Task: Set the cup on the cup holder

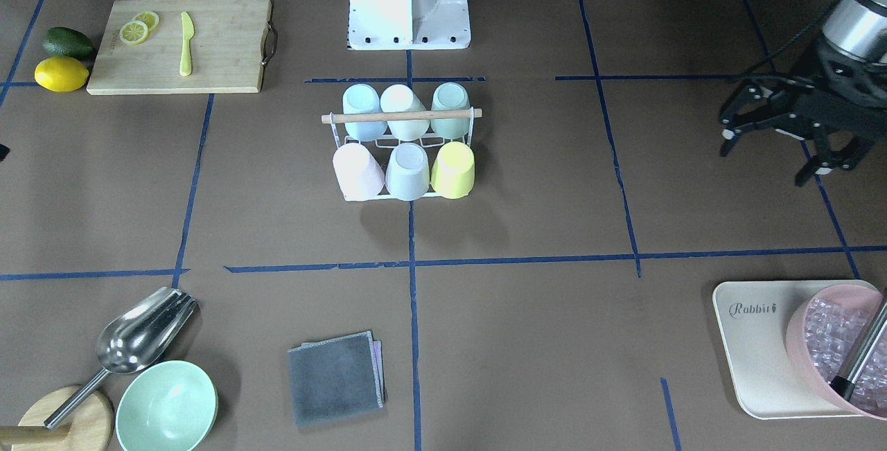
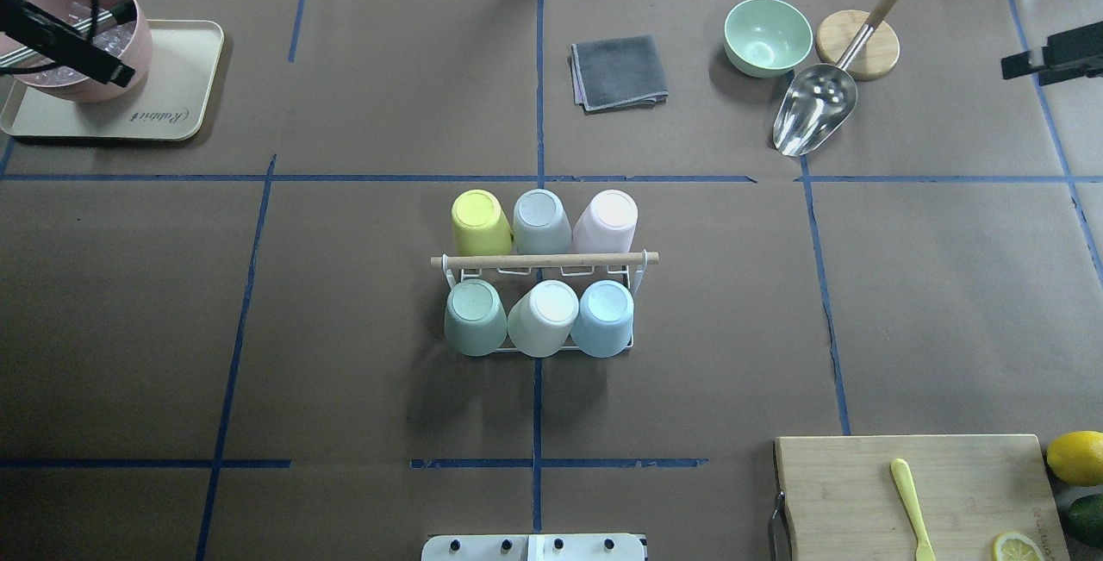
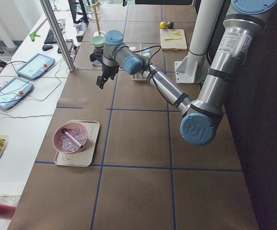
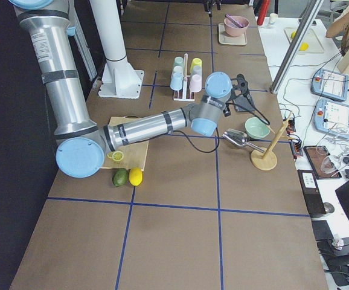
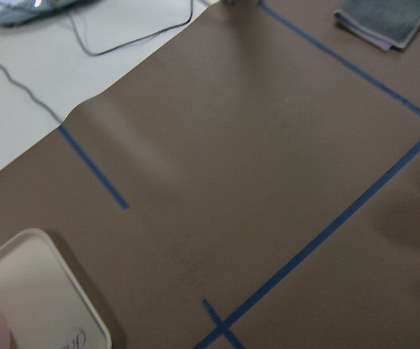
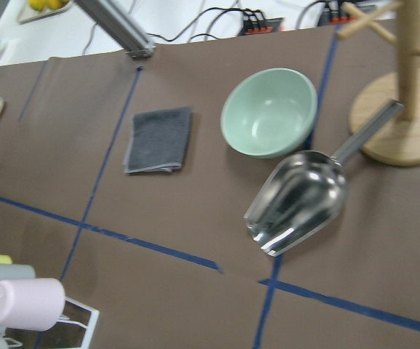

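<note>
The counter (image 2: pixel 345 354) carries the cup holder (image 2: pixel 543 260) upright at its middle. The left gripper (image 1: pixel 766 160) hangs above the counter, well off to the robot's left, its fingers spread and holding nothing. The right gripper is open and empty too. Six cups (image 2: pixel 541 221) sit upside down on the cup holder, three per row

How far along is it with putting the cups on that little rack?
It looks finished. All six cups sit upside down on the cup holder, three per row, no free prong showing. Nothing is in hand: the left gripper hangs open and empty, off to the side. No loose cup shows in any view, so nothing seems left.
</note>
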`<state>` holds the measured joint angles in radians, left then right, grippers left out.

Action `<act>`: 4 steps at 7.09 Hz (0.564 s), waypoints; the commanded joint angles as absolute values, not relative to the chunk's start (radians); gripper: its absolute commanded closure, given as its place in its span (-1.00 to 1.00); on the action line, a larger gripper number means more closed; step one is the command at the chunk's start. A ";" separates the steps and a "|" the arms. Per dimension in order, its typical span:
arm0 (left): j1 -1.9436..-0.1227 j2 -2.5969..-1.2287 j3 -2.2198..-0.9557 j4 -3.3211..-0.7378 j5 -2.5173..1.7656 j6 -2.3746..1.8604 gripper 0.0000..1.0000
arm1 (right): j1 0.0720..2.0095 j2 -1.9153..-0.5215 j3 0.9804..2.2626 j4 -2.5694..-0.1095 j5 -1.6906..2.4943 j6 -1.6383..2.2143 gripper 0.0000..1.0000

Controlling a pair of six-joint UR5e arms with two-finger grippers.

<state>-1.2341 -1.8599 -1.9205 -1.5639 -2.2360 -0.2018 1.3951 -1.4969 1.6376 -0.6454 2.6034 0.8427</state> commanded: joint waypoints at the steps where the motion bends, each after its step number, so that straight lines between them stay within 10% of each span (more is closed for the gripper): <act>1: -1.408 -1.775 -1.808 -1.493 -2.365 -0.193 -1.00 | 1.436 -1.638 1.638 -0.711 2.475 0.825 -1.00; 4: -1.450 -1.587 -1.778 -1.514 -2.356 -0.192 -1.00 | 1.511 -1.640 1.716 -1.240 2.384 0.488 -1.00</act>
<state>-1.4386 -1.6527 -1.7897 -1.5092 -2.3615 -0.1932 1.4689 -1.6388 1.6614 -0.9937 2.4038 0.5830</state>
